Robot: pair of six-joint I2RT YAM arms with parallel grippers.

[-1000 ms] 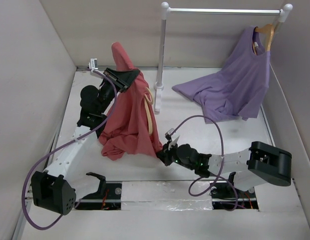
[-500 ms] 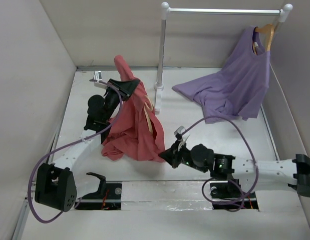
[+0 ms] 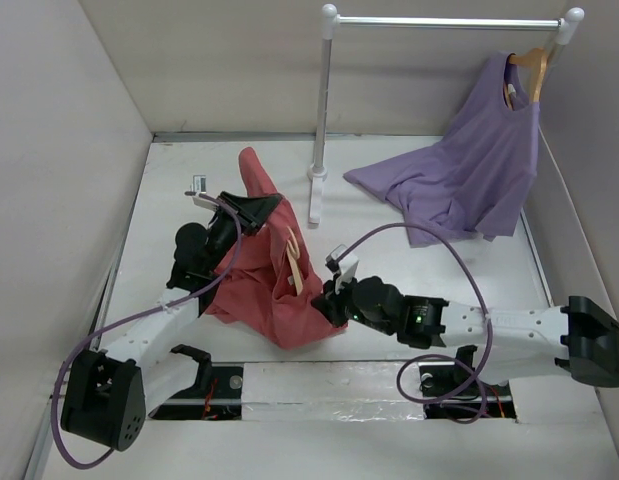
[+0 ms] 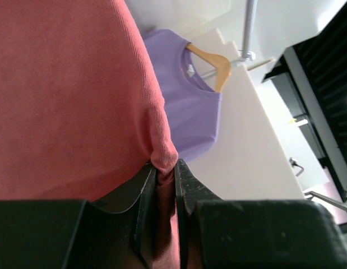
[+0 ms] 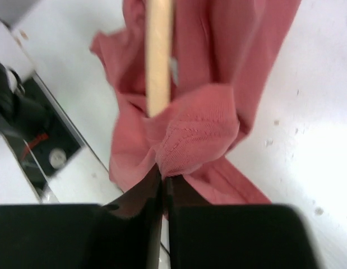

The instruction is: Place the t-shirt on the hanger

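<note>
The coral-red t-shirt [image 3: 264, 270] hangs bunched between my two grippers over the table's left middle. My left gripper [image 3: 257, 208] is shut on its upper edge and holds it up; in the left wrist view the cloth [image 4: 78, 101] is pinched between the jaws [image 4: 165, 168]. My right gripper [image 3: 329, 300] is shut on a fold of the shirt's lower right edge [image 5: 195, 140], the jaws closed tight [image 5: 163, 179]. The pale wooden hanger [image 3: 292, 260] pokes out of the shirt's folds; one arm [image 5: 159, 56] shows in the right wrist view.
A white clothes rail [image 3: 444, 20] stands at the back on a post [image 3: 319, 110]. A lilac-purple t-shirt [image 3: 469, 170] hangs from it on a second wooden hanger [image 3: 532, 65] and drapes onto the table. White walls enclose the table.
My left gripper has come down and toward me with the shirt. My right arm has risen, still holding the shirt's lower right edge.
</note>
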